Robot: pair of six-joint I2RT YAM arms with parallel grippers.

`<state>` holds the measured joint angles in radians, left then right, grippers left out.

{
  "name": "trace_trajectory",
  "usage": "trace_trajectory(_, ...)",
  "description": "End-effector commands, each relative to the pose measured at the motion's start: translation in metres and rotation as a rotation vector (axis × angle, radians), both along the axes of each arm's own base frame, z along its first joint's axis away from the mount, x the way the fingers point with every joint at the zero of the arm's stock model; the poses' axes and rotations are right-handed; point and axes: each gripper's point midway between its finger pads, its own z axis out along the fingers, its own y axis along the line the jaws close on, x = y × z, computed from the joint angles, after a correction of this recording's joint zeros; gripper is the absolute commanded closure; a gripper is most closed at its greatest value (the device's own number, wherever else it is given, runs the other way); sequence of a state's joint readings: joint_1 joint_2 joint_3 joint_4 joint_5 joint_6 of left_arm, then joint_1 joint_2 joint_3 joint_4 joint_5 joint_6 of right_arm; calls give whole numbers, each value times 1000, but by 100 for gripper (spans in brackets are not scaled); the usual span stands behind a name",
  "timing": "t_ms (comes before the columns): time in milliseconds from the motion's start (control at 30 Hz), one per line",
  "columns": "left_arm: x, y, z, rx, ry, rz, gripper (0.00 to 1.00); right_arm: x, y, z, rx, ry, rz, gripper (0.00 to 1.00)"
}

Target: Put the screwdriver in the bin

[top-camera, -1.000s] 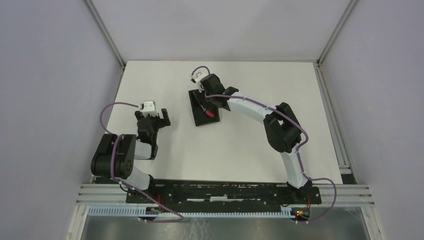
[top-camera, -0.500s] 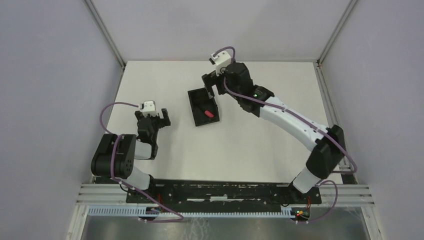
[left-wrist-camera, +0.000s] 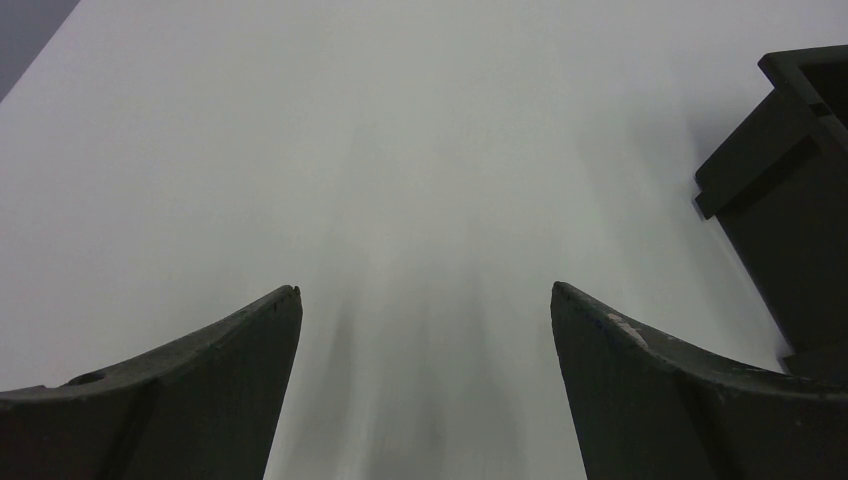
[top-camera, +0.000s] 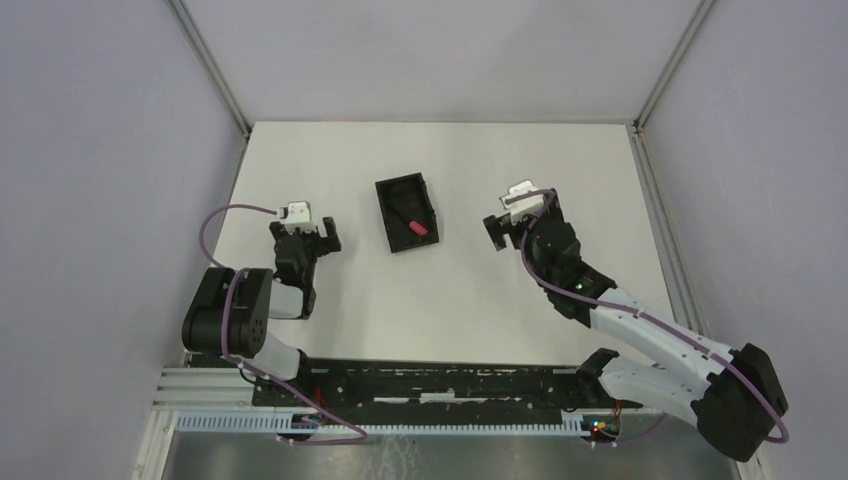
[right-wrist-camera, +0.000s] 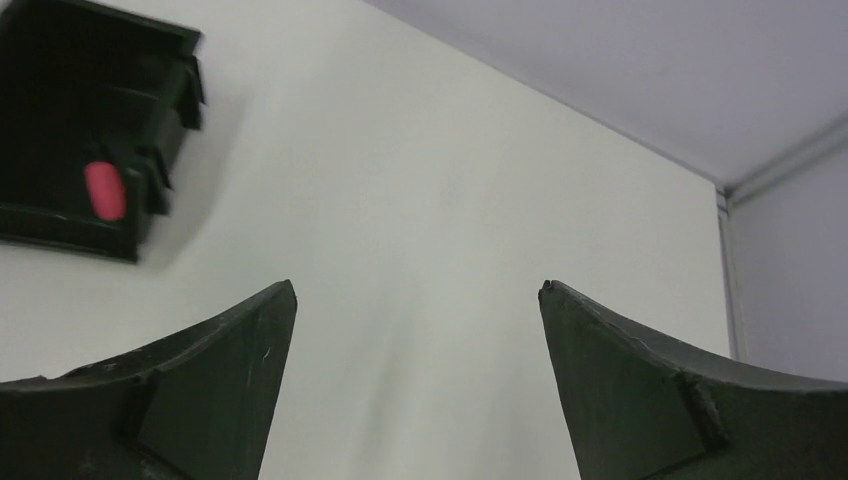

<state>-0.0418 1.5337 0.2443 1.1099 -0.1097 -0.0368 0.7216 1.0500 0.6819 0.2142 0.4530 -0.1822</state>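
Note:
The screwdriver (top-camera: pixel 418 228) lies inside the black bin (top-camera: pixel 382 210) in the middle of the table, its red handle at the bin's near end. The right wrist view shows the red screwdriver handle (right-wrist-camera: pixel 104 190) in the bin (right-wrist-camera: pixel 60 235) at the upper left. My right gripper (top-camera: pixel 518 212) (right-wrist-camera: pixel 417 285) hangs open and empty to the right of the bin, well apart from it. My left gripper (top-camera: pixel 305 232) (left-wrist-camera: pixel 425 288) rests open and empty to the left of the bin, whose dark wall (left-wrist-camera: pixel 780 200) fills the right edge of the left wrist view.
The white table (top-camera: pixel 470 290) is bordered by metal rails, with grey walls at the back and on both sides. A rail and the back corner (right-wrist-camera: pixel 735 200) show at the right of the right wrist view.
My right gripper has opened and pulled away from above the bin, swinging right and back toward the near side. The screwdriver stays in the bin. The left arm has not moved.

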Motion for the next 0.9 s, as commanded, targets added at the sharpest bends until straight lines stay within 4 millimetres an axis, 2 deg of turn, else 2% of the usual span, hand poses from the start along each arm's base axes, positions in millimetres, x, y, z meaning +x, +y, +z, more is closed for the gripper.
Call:
trace_trajectory(0, 6, 0, 14, 14, -56, -3, 0, -5, -51, -28, 33, -33, -128, 2)
trace_trajectory(167, 6, 0, 15, 14, -57, -4, 0, -21, -91, -85, 65, 46, -221, 2)
trace_trajectory(333, 6, 0, 15, 14, -57, -3, 0, -33, -106, -118, 112, 63, -249, 2)
trace_trajectory(567, 6, 0, 15, 14, -57, -3, 0, -37, -111, -131, 108, 81, -265, 2)
trace_trajectory(867, 6, 0, 14, 14, -54, -2, 0, -36, -113, -129, 111, 69, -269, 2)
